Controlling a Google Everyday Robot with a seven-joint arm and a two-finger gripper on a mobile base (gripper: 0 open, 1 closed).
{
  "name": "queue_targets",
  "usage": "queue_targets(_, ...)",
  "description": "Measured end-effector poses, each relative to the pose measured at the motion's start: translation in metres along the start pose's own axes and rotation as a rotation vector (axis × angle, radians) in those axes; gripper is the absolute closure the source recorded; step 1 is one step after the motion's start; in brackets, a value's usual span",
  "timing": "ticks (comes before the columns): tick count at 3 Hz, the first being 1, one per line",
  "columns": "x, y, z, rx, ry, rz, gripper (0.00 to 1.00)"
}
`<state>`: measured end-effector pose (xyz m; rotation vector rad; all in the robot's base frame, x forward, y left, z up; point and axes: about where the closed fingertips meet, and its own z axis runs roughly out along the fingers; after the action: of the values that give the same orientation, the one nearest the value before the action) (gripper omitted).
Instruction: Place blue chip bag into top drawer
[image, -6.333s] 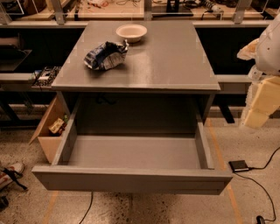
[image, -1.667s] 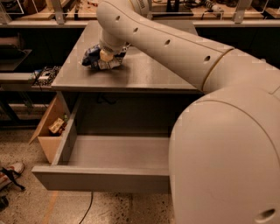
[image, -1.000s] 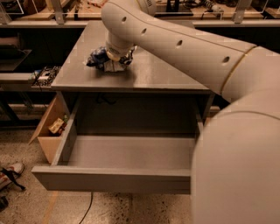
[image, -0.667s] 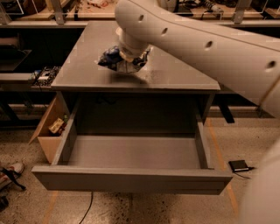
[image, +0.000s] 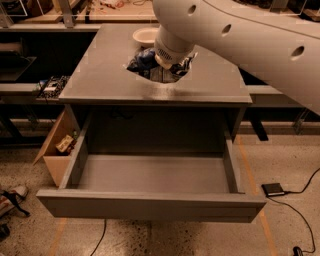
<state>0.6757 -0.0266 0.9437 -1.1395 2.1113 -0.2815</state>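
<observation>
On the grey table, near its front edge, the blue chip bag sits under the white arm's end effector, which touches it; its grip is closed on the bag. A cream bowl stands just behind. Below, the top drawer is pulled out.

Shows a cream bowl on the surface just behind the end effector, a tan cardboard box and black pad below.
</observation>
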Motion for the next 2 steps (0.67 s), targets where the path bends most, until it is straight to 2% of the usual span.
queue_targets(1, 0.013, 0.008, -0.013, 0.013, 0.017, -0.004, 1.0)
queue_targets(2, 0.054, 0.042, -0.045, 0.04, 0.114, -0.03, 1.0)
